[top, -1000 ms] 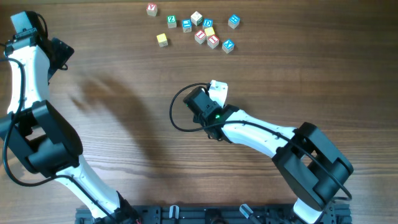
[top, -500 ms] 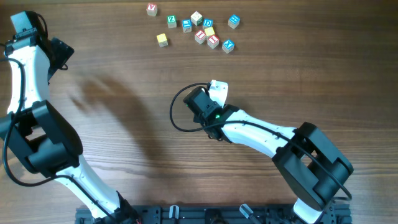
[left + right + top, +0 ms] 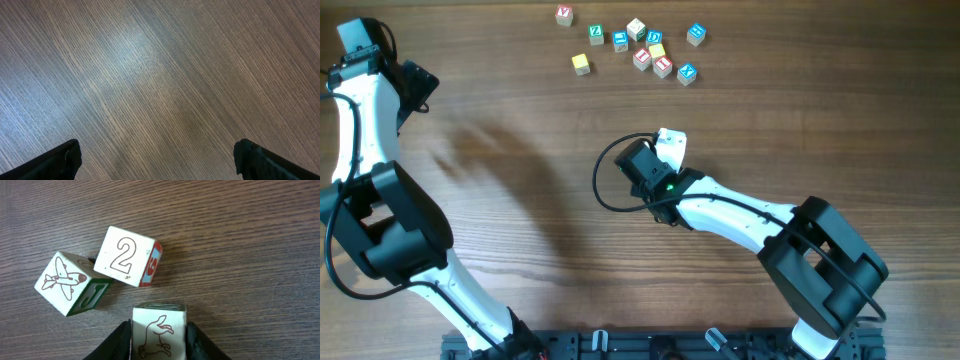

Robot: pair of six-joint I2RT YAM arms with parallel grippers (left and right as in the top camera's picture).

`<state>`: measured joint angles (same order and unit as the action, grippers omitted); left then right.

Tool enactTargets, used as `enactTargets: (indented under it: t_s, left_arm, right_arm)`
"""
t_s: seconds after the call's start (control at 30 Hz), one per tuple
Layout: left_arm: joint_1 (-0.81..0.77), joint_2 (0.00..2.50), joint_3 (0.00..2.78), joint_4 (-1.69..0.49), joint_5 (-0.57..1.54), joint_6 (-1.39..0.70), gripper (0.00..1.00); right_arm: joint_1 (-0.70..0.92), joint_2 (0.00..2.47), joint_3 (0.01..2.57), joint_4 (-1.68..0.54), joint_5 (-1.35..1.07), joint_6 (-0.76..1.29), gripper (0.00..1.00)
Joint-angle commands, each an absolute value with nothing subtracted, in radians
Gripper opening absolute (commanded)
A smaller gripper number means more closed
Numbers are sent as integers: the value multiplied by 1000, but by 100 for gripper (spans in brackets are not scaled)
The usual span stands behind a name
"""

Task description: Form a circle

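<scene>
Much nearer the circle [image 3: 657, 50] with the right pincer [image 3: 159, 345], clamped on an animal-picture cube [image 3: 159, 325] and facing that loose ring well apart ahead, than with the left pincer [image 3: 157, 155], spread wide over bare desk [image 3: 160, 60] far aside.

Dark brown wood-grain table [image 3: 820, 120], soft diffuse light; black rail [image 3: 650, 345] along near edge.

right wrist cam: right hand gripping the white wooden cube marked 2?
No: the right hand pinches the white wooden cube with an animal outline; the white wooden cube marked 2 lies free beyond it.
</scene>
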<state>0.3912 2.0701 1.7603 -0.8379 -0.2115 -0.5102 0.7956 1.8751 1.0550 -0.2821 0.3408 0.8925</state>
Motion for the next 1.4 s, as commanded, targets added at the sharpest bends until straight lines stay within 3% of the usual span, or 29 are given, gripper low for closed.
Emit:
enactTargets:
  t_s: [0.0, 0.1, 0.57, 0.6, 0.77, 1.03, 1.2, 1.37]
  left_arm:
    - [395, 2058, 1771, -839, -213, -503, 100]
    - [395, 2058, 1771, -839, -213, -503, 100]
    - [395, 2058, 1771, -839, -213, -503, 100]
    - [395, 2058, 1771, -839, -213, -503, 100]
    - [395, 2058, 1771, -839, -213, -503, 100]
    - [395, 2058, 1771, -839, -213, -503, 100]
    - [395, 2058, 1771, -839, -213, -503, 100]
    - [395, 2058, 1771, -839, -213, -503, 100]
  right_arm:
    - [791, 1893, 1053, -276, 344, 894, 34]
    - [791, 1893, 1053, -267, 343, 896, 29]
    - [791, 1893, 1053, -285, 344, 953, 31]
    - [791, 1893, 1053, -281, 344, 952, 36]
    - [791, 1893, 1053, -273, 343, 950, 38]
    - [791, 1843, 1096, -258, 343, 860, 52]
    - [728, 1742, 1276, -391, 260, 709, 49]
    - [538, 1734, 1660, -623, -56, 625, 50]
